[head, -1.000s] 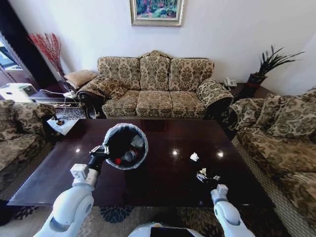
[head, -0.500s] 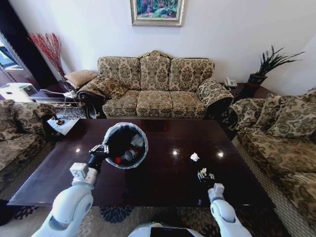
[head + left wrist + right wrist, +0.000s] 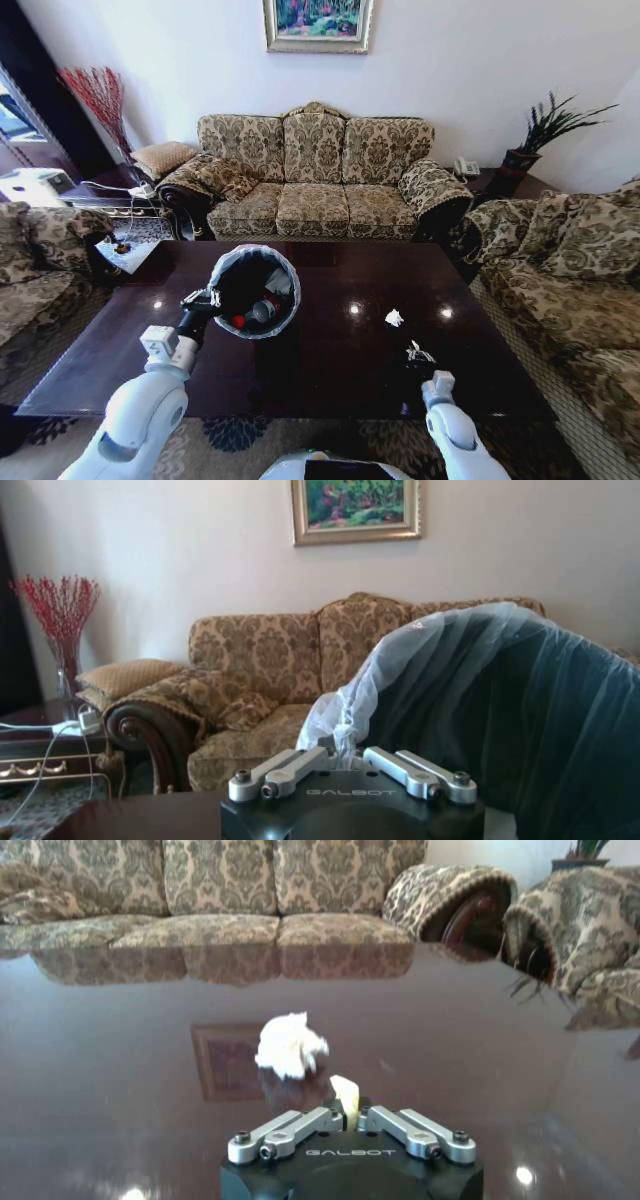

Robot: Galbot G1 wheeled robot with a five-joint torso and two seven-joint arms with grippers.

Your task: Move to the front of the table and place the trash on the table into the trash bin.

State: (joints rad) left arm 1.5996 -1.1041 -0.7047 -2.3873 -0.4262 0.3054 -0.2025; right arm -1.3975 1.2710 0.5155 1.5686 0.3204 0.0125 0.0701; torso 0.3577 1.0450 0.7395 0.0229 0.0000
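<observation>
My left gripper (image 3: pixel 207 298) is shut on the bag-lined rim of the trash bin (image 3: pixel 255 290) and holds it tilted over the left half of the dark table (image 3: pixel 330 375). Inside the bin lies a clear bottle (image 3: pixel 266 309) with a red cap. The left wrist view shows the left gripper (image 3: pixel 350 763) pinching the greyish liner of the trash bin (image 3: pixel 500 720). My right gripper (image 3: pixel 418 355) is low over the table's right front, shut on a yellowish scrap (image 3: pixel 345 1093). A crumpled white paper wad (image 3: pixel 394 318) (image 3: pixel 290 1046) lies just beyond the right gripper (image 3: pixel 350 1119).
A patterned sofa (image 3: pixel 315 175) stands behind the table, with armchairs at the left (image 3: pixel 40 260) and right (image 3: pixel 570 270). A small side table (image 3: pixel 125 250) sits off the table's far-left corner. The glossy top (image 3: pixel 120 1087) mirrors the sofa.
The right gripper moved left onto the yellowish scrap and shut on it. The left gripper with the bin edged slightly up and away. The paper wad stayed put.
</observation>
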